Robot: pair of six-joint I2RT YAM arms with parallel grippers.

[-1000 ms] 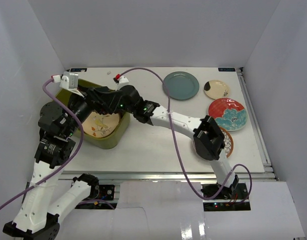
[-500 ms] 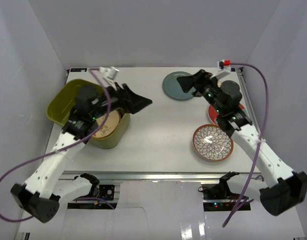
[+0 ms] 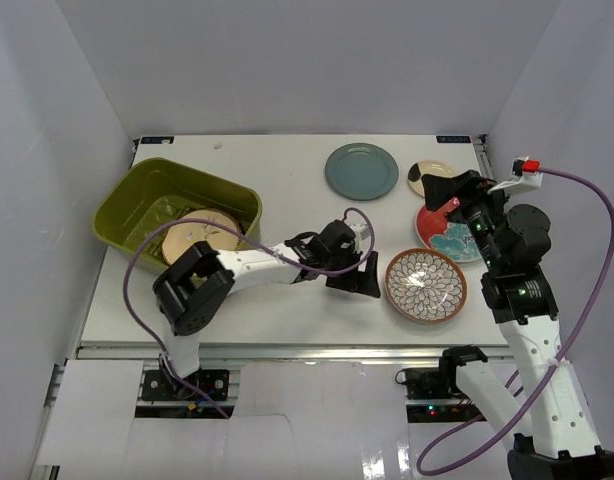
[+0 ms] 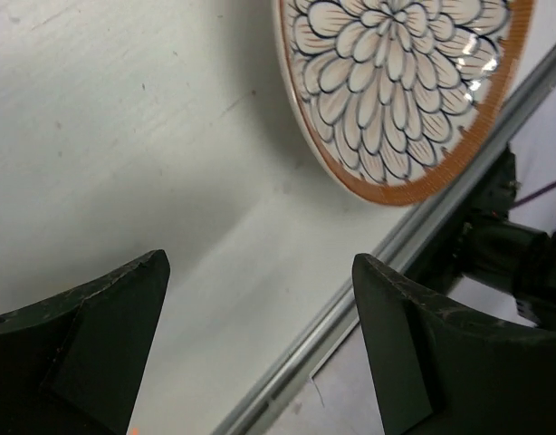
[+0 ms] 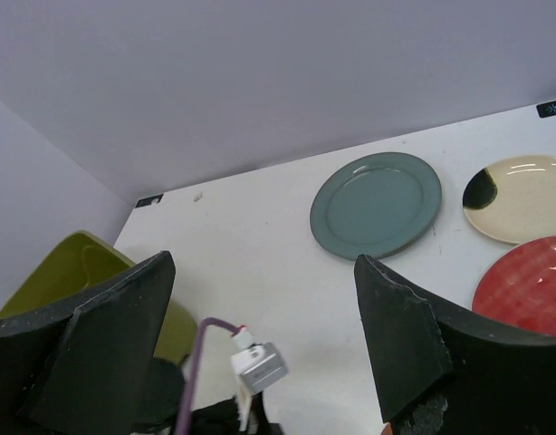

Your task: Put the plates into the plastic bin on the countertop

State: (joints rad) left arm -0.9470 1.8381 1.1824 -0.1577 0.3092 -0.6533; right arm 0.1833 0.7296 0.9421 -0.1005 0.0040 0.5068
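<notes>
The olive-green bin (image 3: 127, 205) stands at the left with a tan plate (image 3: 199, 236) inside. The petal-pattern plate (image 3: 425, 285) lies near the front edge; in the left wrist view (image 4: 396, 82) it is just ahead of the jaws. My left gripper (image 3: 372, 275) (image 4: 260, 263) is open and empty, low over the countertop (image 3: 287, 190), just left of that plate. My right gripper (image 3: 449, 192) (image 5: 263, 263) is open and empty, raised above the red plate (image 3: 457, 238) (image 5: 527, 285). The grey-blue plate (image 3: 361, 171) (image 5: 376, 204) and the cream plate with dark patch (image 3: 434, 178) (image 5: 518, 198) lie at the back.
The table's metal front edge (image 4: 369, 281) runs close under the left gripper. The left arm stretches from the bin side across the front of the table, its purple cable (image 3: 147, 270) looping over it. White walls close in the left, back and right.
The left arm has swung from the bin across the table to the petal plate. The right arm has pulled back to the right, over the red plate.
</notes>
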